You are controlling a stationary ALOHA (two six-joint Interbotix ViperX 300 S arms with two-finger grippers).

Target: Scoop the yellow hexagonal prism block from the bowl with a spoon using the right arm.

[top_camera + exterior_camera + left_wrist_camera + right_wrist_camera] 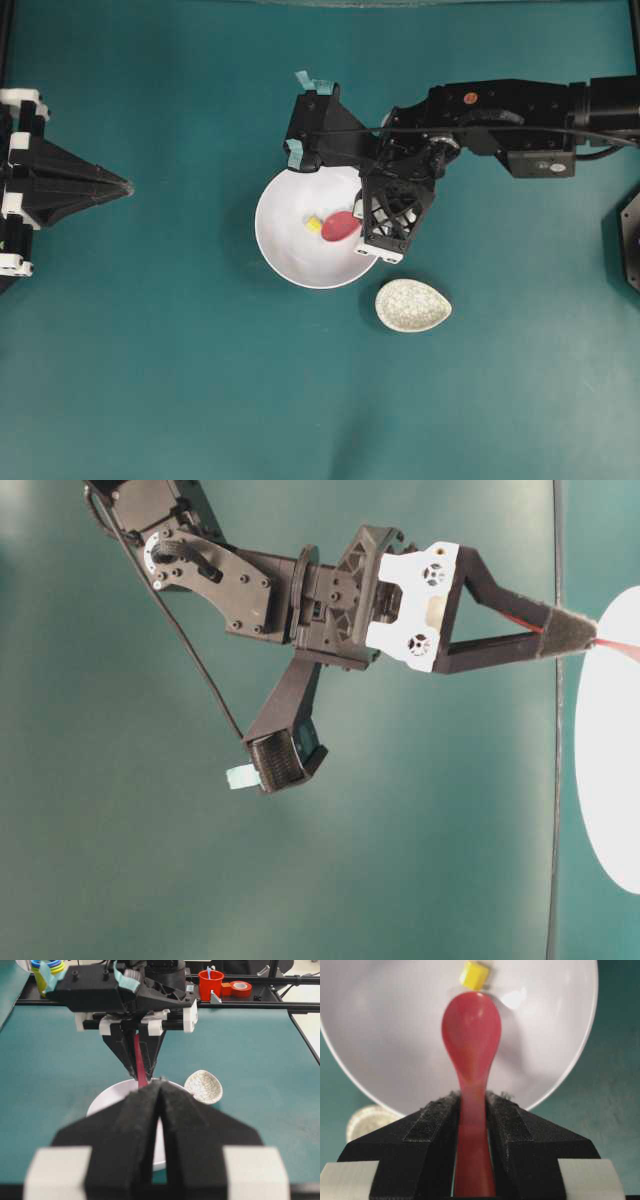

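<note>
Spoon (471, 1050) handle sits clamped between the right gripper (472, 1110) jaws, scoop down inside the white bowl (285, 245). The yellow block (474, 975) lies on the bowl floor, just past the scoop's tip, seemingly touching it. Tiny, light and hard, it will likely skid on the glaze; slide under it, pushing toward the wall. The left gripper (160, 1095) is closed on nothing, well to the left.
</note>
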